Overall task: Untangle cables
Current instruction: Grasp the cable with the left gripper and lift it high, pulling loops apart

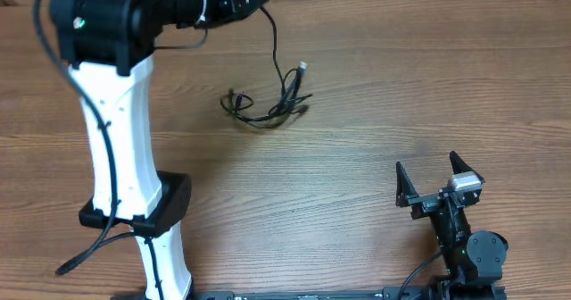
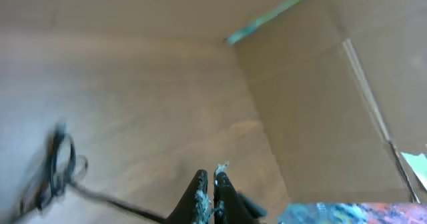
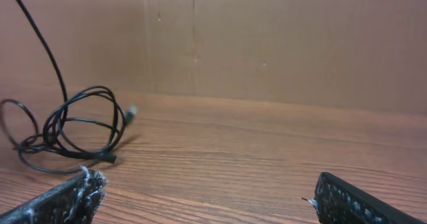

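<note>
**A:** Where do we stand with the cables [image 1: 266,105]?

**B:** They lie in a loose knot on the table [image 1: 401,86], in the upper middle of the overhead view and at the left edge of the right wrist view. Our left gripper [image 2: 213,187] is pinched tight on one strand [image 1: 274,43], up at the top of the overhead frame. That strand runs down from the fingers into the knot.

**A:** And the other arm?

**B:** Our right gripper [image 1: 426,164] sits at the lower right, jaws spread wide and holding nothing, well apart from the knot.

**A:** So we judge we're drawing one cord free. How do we do that well?

**B:** We'd pull slowly, along the line the strand takes now, so the loops open rather than cinch. If the whole knot lifts or slides with it, we're only dragging, not separating.

**A:** Then we need something to hold the rest down.

**B:** Yes. The right gripper could come in and pin a different loop, near the pale plug [image 1: 303,67] at the right of the knot. We should make sure it takes one strand, not two that cross.

**A:** What could go wrong?

**B:** A plug could catch in a loop. We can't tell from these views which cord passes over which, so we should ease off as soon as the knot tightens.
</note>
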